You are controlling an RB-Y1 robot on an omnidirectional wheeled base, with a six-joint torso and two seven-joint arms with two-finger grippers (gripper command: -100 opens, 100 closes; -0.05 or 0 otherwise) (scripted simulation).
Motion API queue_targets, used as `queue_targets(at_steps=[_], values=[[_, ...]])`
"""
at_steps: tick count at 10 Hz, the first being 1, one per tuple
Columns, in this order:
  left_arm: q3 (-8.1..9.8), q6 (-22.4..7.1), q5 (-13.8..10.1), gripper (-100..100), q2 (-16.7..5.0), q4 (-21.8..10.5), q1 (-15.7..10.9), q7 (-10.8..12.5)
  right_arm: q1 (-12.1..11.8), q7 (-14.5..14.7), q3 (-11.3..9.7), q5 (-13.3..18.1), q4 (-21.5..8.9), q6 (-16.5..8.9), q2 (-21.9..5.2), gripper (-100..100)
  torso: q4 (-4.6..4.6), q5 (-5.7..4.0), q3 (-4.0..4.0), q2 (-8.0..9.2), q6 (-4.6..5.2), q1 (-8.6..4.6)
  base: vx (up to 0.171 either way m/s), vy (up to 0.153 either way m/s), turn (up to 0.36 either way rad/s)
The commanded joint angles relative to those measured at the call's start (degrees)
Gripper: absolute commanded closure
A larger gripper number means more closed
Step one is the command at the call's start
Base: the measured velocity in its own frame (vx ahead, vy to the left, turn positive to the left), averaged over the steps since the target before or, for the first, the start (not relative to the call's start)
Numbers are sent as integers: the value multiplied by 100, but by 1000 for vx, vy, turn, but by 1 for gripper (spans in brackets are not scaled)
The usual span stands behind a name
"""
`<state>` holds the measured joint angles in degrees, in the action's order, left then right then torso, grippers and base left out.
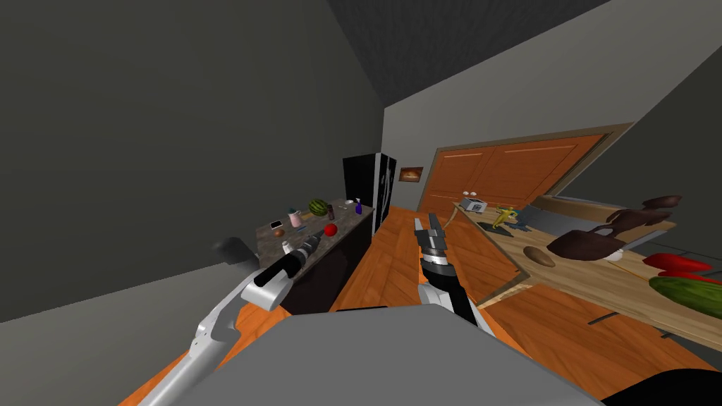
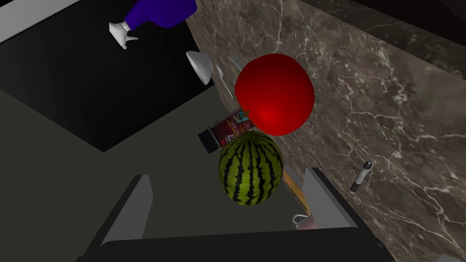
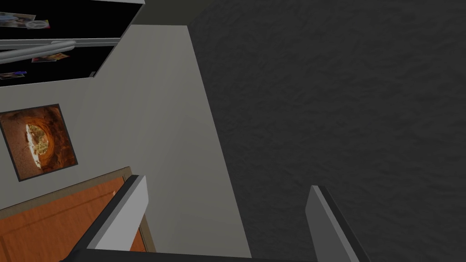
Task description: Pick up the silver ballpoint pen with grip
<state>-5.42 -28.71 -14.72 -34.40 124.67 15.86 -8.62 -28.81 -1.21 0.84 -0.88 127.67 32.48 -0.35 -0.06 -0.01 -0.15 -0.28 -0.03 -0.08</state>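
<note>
Currently the left gripper (image 2: 227,175) hangs low over the dark marble counter (image 2: 396,104). Its two fingers are spread about a third of the wrist view apart and hold nothing. The pen (image 2: 362,177) lies flat on bare marble just outside one finger (image 2: 325,200), neither touching it nor lying between the two. It is a short stick with a paler, silvery middle and dark ends. Its long axis slants across the marble: one dark end points away from the gripper's body, towards the part of the counter where the red ball (image 2: 274,93) stands. The other dark end points back towards the gripper. It sits in from the counter's edges, with nothing touching it.

Between the fingers, farther off, stands a striped watermelon (image 2: 250,169). Behind it is a dark can (image 2: 223,133), and in front of the can is the red ball, the three overlapping in the wrist view. Beyond them are a small white bowl (image 2: 200,67) and a purple spray bottle (image 2: 157,12), towards the counter's far end, where a black fridge (image 1: 366,185) stands. In the head view a pink mug (image 1: 295,219) stands on the counter nearer the robot than the watermelon.

The right gripper (image 1: 426,222) is held forward over the wooden floor (image 1: 395,268), well apart from the counter, with its fingers equally spread and empty.
</note>
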Motion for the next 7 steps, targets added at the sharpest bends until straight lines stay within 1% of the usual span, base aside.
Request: queue_targets(at_steps=[1,2,3,4,5,6,7], values=[[-2,-241,-58,-100,-78,-67,-31,-69,0,0,0,0,0,0,0,0,0,0,0,0,0,0,58,-30,-14],[19,-433,-223,-100,-287,-233,-80,-180,0,0,0,0,0,0,0,0,0,0,1,3,0,1,62,-22,-25],[19,-532,-223,-100,-287,-233,-80,-180,0,0,0,0,0,0,0,0,0,0,0,1,0,3,54,-19,-11],[45,-700,-392,-100,-499,-407,-126,-291,0,0,0,0,0,0,0,0,0,1,2,4,-1,4,77,-23,-19],[45,-815,-392,-100,-499,-407,-126,-291,0,0,0,0,0,0,0,0,0,0,-2,-3,0,4,74,-29,-10],[75,-999,-565,-100,-712,-586,-171,-400,0,0,0,0,0,0,0,0,-1,0,-2,-3,0,1,94,-57,-15],[75,-1087,-565,-100,-712,-586,-171,-400,0,0,0,0,0,0,0,0,-2,-2,-5,-9,0,-7,84,-35,1]])
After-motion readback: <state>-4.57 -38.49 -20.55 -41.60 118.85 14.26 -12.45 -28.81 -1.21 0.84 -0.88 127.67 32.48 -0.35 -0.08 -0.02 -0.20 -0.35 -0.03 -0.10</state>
